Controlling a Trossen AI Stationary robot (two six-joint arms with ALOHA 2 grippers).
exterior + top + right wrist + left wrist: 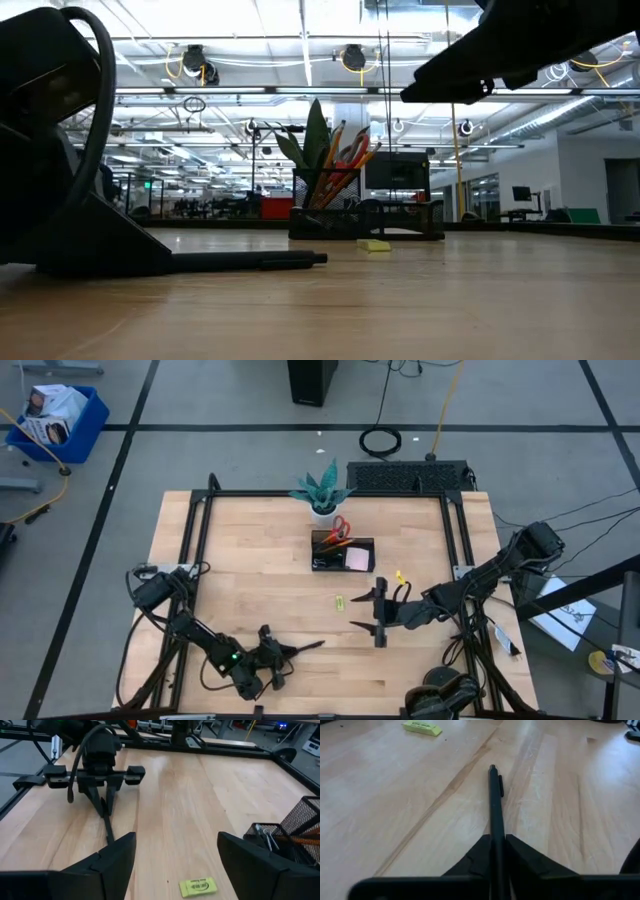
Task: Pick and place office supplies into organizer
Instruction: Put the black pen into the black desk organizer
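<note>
The yellow-green eraser (198, 886) carries dark print too small to read. In the low view the left gripper (60, 180) is cut off at the left edge. In the lower left of the high view, the left gripper (272, 653) has its fingers (530, 865) pinched narrowly on a black pen (495, 810) lying on the table (250, 580). The right gripper (368, 610) hovers lower centre-right, jaws wide, holding nothing. The organizer (342, 552), upper centre, holds scissors (340, 527).

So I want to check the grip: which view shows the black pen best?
The left wrist view: the black pen runs out from between the left gripper's closed fingers. The high and low views show it thin on the table; the right wrist view shows it partly hidden.
</note>
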